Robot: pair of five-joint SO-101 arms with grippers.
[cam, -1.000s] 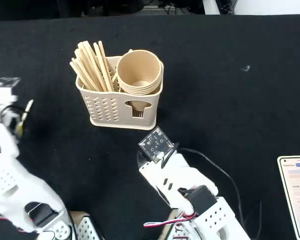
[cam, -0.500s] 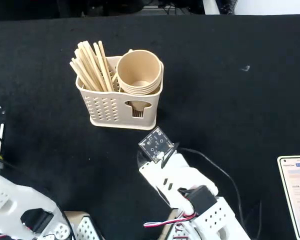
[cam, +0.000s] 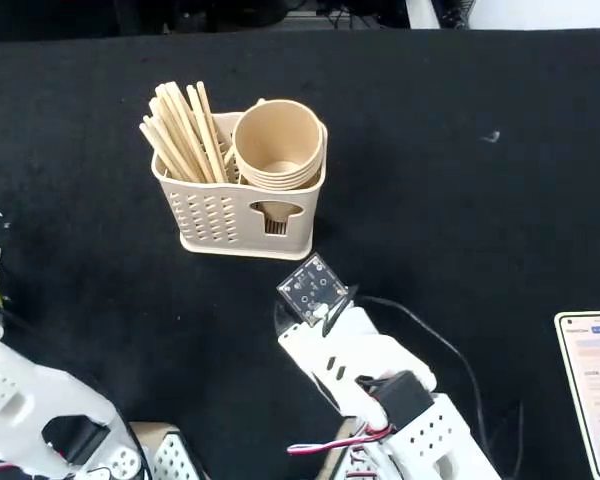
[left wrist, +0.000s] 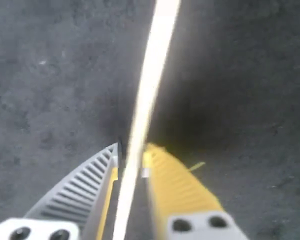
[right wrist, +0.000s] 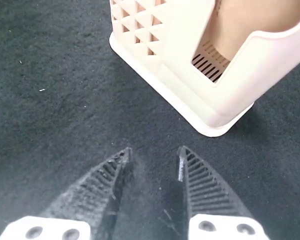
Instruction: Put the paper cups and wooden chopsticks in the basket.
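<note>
my left jaws pinch one stick point(left wrist: 146, 95), which juts out over the dark surface point(cam: 460, 200). in the last second that arm has swung back from mid-left to the near left edge, farther from the basket point(cam: 242, 222), so i judge this stick has yet to be carried over. the basket already holds stacked cups point(cam: 278, 140) and a sheaf of chopsticks point(cam: 180, 125). my right jaws are spread and empty, near the basket's front wall.

A phone point(cam: 590, 390) lies on the black table point(cam: 480, 200).
</note>
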